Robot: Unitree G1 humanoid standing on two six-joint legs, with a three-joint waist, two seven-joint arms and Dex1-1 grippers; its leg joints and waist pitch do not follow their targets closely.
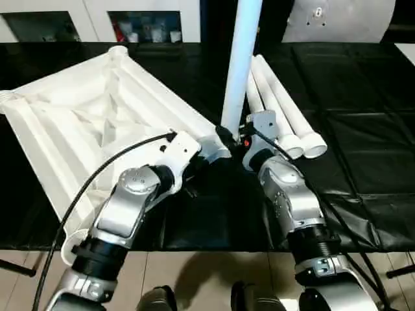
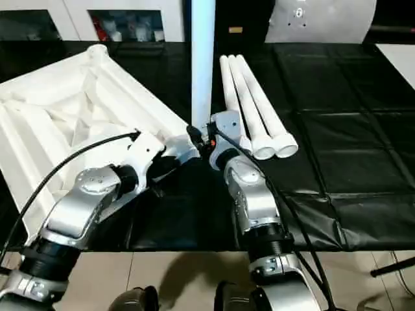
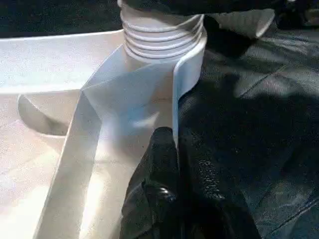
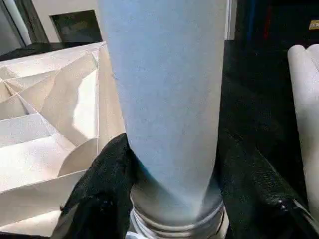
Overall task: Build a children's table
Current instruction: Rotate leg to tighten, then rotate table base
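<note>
The children's table top (image 1: 84, 123) lies upside down on the left, ribbed underside up. One white leg (image 1: 240, 65) stands upright in its near right corner socket. Ridged rings (image 3: 159, 35) still show at the leg's base above the socket. My right gripper (image 1: 237, 139) is shut on this leg low down, with black fingers (image 4: 104, 189) on either side of it. My left gripper (image 1: 207, 152) is shut on the top's thin rim wall (image 3: 174, 114) right beside that socket. Three more legs (image 1: 285, 110) lie side by side just right of the upright one.
A black sheet (image 1: 363, 149) covers the work surface, and its front edge (image 1: 214, 249) runs below my forearms, with floor beyond. Cabinets (image 1: 142, 26) and a pale panel (image 1: 337, 19) stand behind the table.
</note>
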